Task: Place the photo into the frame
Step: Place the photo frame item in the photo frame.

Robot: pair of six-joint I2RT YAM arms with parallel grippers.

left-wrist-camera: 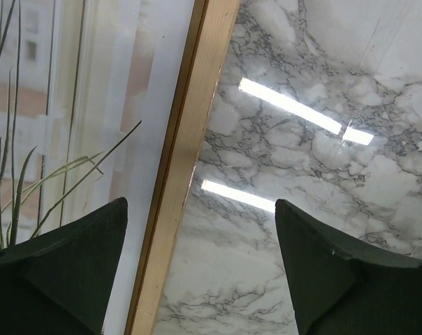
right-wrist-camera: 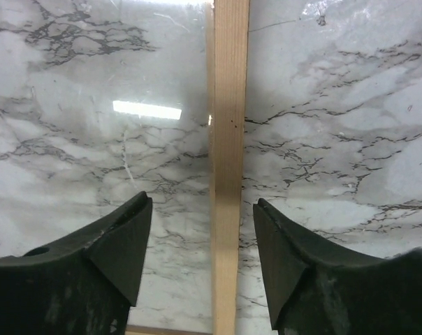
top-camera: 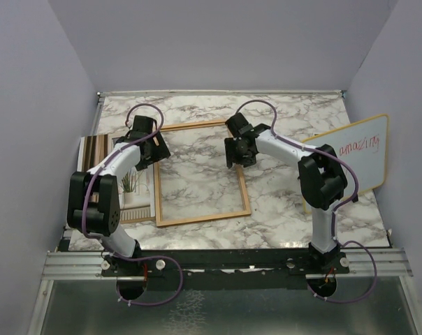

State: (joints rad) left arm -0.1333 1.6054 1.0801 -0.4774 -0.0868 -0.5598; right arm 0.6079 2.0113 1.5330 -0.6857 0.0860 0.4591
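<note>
Both spread, empty | left gripper [left-wrist-camera: 200,206] astride frame [left-wrist-camera: 197,105] left side, photo [left-wrist-camera: 92,105] alongside | right gripper [right-wrist-camera: 202,201] astride right side

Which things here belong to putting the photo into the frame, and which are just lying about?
Job in hand:
the frame, flat on the table
the photo, at its left rim

Lying about:
the whiteboard with red writing, far right
</note>
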